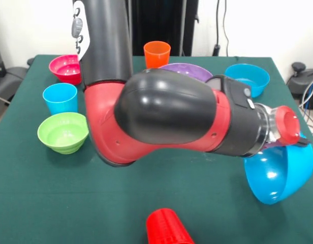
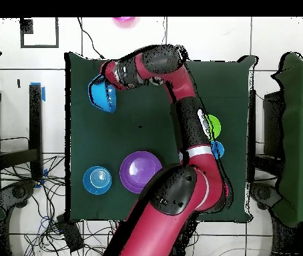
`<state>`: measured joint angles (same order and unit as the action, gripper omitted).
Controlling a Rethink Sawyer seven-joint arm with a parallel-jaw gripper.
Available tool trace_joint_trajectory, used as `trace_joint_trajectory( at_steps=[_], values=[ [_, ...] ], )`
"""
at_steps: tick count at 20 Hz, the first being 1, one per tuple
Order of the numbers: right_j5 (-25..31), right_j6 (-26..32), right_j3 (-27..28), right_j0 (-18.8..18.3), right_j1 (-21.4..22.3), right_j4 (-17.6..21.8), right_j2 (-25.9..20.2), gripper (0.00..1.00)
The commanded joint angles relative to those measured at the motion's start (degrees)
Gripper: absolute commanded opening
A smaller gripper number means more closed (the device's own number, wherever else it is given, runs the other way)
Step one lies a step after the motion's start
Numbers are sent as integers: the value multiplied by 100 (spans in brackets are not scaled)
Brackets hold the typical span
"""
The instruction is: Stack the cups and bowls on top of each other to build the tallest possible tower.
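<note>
My gripper (image 1: 302, 143) is at the table's right edge, shut on the rim of a blue bowl (image 1: 278, 173) that hangs tilted on its side above the cloth. From overhead the gripper (image 2: 96, 83) and this bowl (image 2: 105, 96) are at the upper left. A red cup (image 1: 166, 229) lies on its side at the front edge. At the back are an orange cup (image 1: 156, 53), a purple bowl (image 1: 189, 70) and a second blue bowl (image 1: 247, 79). On the left stand a crimson bowl (image 1: 65, 67), a light blue cup (image 1: 60, 97) and a lime green bowl (image 1: 63, 132). No tower is in view.
My arm (image 1: 166, 117) reaches across the middle of the table and hides part of the purple bowl. A pink object (image 2: 122, 21) lies beyond the table's far edge in the overhead view. Cables and chairs surround the green table (image 1: 146, 193).
</note>
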<state>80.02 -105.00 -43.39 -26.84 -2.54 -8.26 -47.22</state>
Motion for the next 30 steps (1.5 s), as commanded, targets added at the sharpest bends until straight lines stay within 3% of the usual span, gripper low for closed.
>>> trace_joint_trajectory(
  at_steps=[1,16,17,30],
  values=[
    [850,1132,969,86,-193,170,-210,0],
    [526,975,567,-39,-107,8,-199,0],
    [507,936,558,-42,-112,-17,-206,100],
    [814,1496,673,-65,-191,239,-149,100]
  ],
)
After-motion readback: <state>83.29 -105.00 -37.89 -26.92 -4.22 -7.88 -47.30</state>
